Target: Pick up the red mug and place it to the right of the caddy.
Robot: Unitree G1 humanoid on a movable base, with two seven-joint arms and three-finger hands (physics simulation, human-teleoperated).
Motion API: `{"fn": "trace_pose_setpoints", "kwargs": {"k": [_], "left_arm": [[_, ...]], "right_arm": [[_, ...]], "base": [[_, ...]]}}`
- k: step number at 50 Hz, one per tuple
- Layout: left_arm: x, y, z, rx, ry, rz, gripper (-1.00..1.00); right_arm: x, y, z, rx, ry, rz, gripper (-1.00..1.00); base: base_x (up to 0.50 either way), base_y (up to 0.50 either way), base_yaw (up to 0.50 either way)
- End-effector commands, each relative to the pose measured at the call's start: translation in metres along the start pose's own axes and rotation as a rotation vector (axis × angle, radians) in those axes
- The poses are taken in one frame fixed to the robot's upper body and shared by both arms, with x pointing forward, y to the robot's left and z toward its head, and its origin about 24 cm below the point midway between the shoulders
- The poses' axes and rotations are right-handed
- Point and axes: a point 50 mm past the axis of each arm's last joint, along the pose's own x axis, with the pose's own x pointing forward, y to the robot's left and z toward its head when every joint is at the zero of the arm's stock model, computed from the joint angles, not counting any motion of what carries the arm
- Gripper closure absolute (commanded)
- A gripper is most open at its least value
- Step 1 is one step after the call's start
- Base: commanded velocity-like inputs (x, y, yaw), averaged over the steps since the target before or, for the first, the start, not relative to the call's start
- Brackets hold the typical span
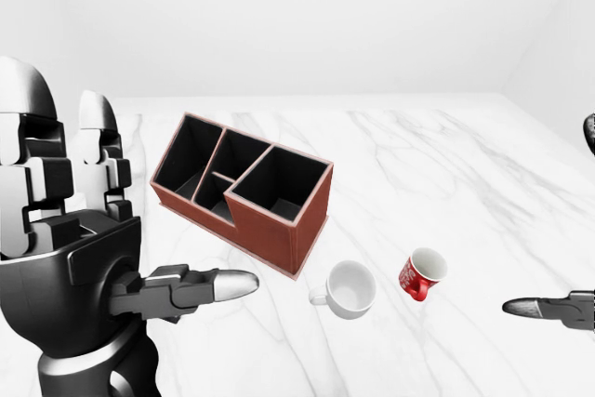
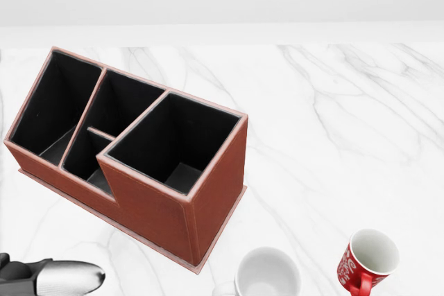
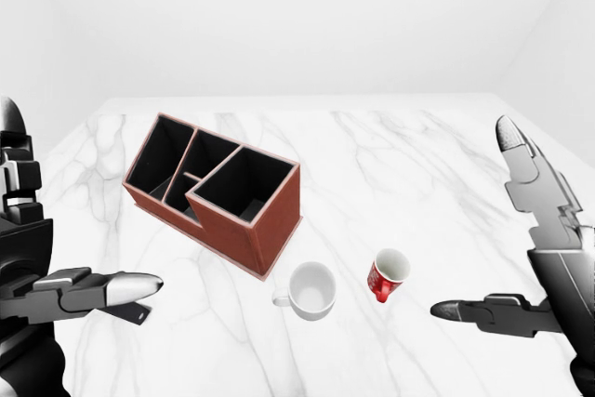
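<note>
The red mug [image 1: 423, 273] stands on the white marble table, upright, its white inside showing, to the lower right of the caddy [image 1: 244, 190]. The caddy is a brown box with several black compartments, set at an angle. A white mug [image 1: 349, 289] stands between the caddy's near corner and the red mug. My left hand [image 1: 112, 230] is raised at the left of the eye views, fingers spread, holding nothing. My right hand [image 3: 521, 248] is open at the right of the right-eye view, its thumb [image 3: 488, 311] pointing left, clear of the red mug [image 3: 387, 274].
The marble table [image 1: 446, 165] stretches away toward a white wall. Its far edge runs across the top of the views. Bare marble lies to the right of the caddy and beyond the mugs.
</note>
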Motion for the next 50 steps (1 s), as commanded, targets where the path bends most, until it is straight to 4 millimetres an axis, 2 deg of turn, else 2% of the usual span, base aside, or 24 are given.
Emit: {"fn": "trace_pose_setpoints", "kwargs": {"k": [1,20,34,39,42,50], "left_arm": [[0.005,-0.002,-0.004,-0.014,-0.011,0.009,-1.00],[0.005,-0.003,-0.006,-0.014,0.002,0.004,-1.00],[0.004,-0.004,-0.007,-0.016,0.011,0.001,-1.00],[0.005,-0.003,-0.005,-0.014,-0.004,0.005,-1.00],[0.005,-0.002,-0.003,-0.014,-0.012,0.006,-1.00],[0.005,-0.002,-0.005,-0.012,-0.006,0.007,-1.00]], "right_arm": [[0.004,0.017,-0.036,0.089,0.158,0.041,-1.00],[0.015,0.027,-0.058,0.116,0.214,0.101,-1.00],[0.017,0.049,-0.077,0.211,0.272,0.184,-1.00],[0.023,0.051,-0.083,0.230,0.272,0.195,-1.00],[0.021,0.064,-0.095,0.278,0.322,0.242,-1.00],[0.018,0.078,-0.110,0.325,0.383,0.297,-1.00]], "base": [[0.00,0.00,0.00],[0.00,0.00,0.00],[0.00,0.00,0.00],[0.00,0.00,0.00],[0.00,0.00,0.00],[0.00,0.00,0.00]]}}
